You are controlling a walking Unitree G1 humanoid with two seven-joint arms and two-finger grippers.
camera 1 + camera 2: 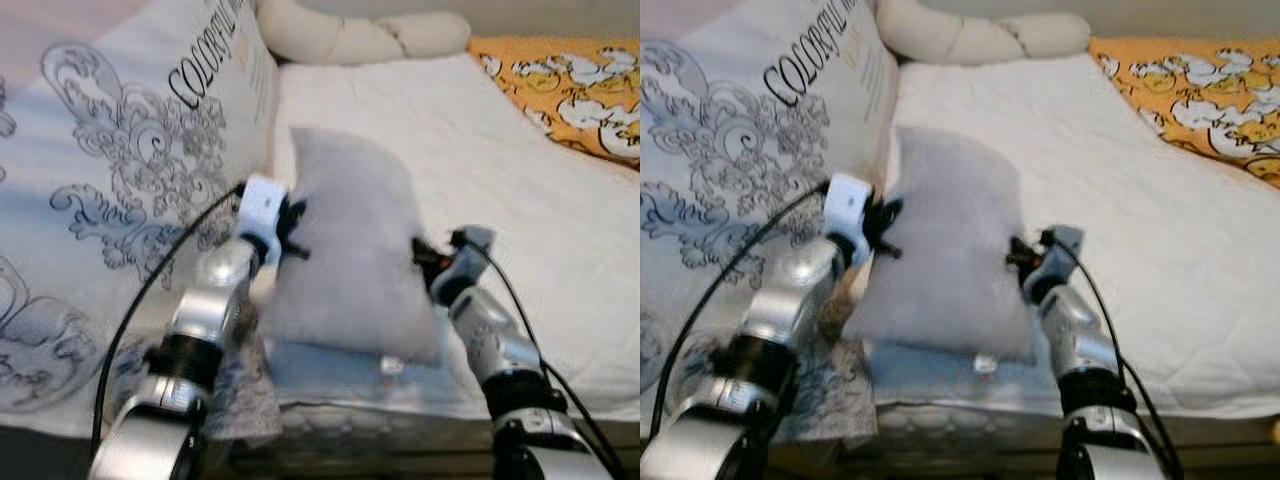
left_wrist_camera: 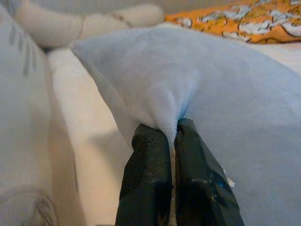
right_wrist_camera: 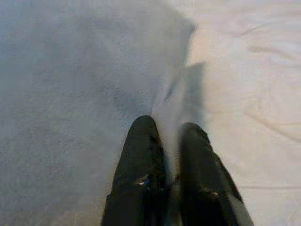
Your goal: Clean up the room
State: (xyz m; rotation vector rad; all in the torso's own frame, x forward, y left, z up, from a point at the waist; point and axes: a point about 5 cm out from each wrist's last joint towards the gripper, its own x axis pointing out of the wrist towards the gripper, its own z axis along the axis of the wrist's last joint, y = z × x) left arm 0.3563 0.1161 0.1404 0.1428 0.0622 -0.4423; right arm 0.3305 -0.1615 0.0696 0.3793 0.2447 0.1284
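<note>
A pale grey pillow (image 1: 350,245) is held up over the near edge of the white bed (image 1: 520,200), between my two arms. My left gripper (image 1: 292,232) is shut on the pillow's left edge; in the left wrist view its fingers (image 2: 148,155) pinch a fold of the grey fabric (image 2: 211,94). My right gripper (image 1: 425,256) is shut on the pillow's right edge, and the right wrist view shows its fingers (image 3: 141,141) clamping a flap of the pillow (image 3: 70,70) above the sheet.
A large white pillow (image 1: 120,170) printed with grey scrolls and black lettering leans at the left. A cream bolster (image 1: 350,35) lies along the head of the bed. An orange patterned blanket (image 1: 570,85) lies at the far right.
</note>
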